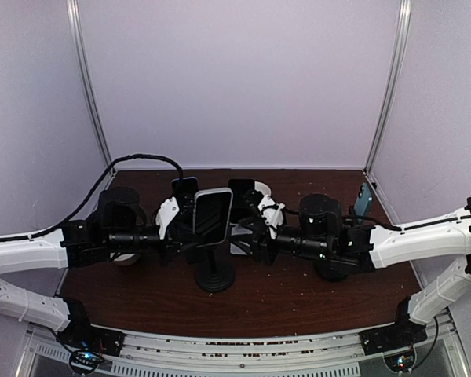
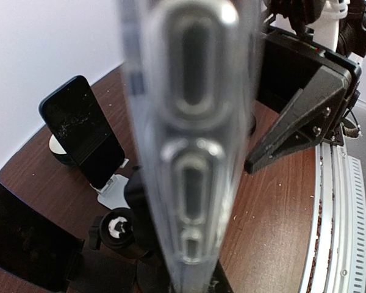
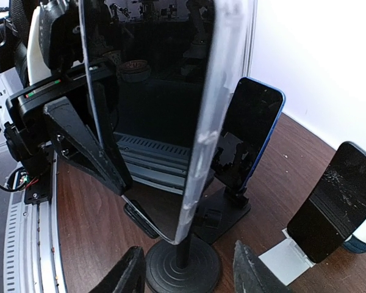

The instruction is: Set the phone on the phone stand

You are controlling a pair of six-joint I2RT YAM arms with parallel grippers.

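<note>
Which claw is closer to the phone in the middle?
Left. The left claw pinches the phone by its edge; the right claw hangs open, apart, on the other side.

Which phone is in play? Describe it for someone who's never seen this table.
In the middle of the brown table is a stand with a round black base. The phone at its top has a clear, pale-rimmed case, unlike the two darker phones behind it.

Robot lab cell: white panel walls (image 1: pixel 243 78), aluminium posts (image 1: pixel 88 86), wooden table (image 1: pixel 298 298).
</note>
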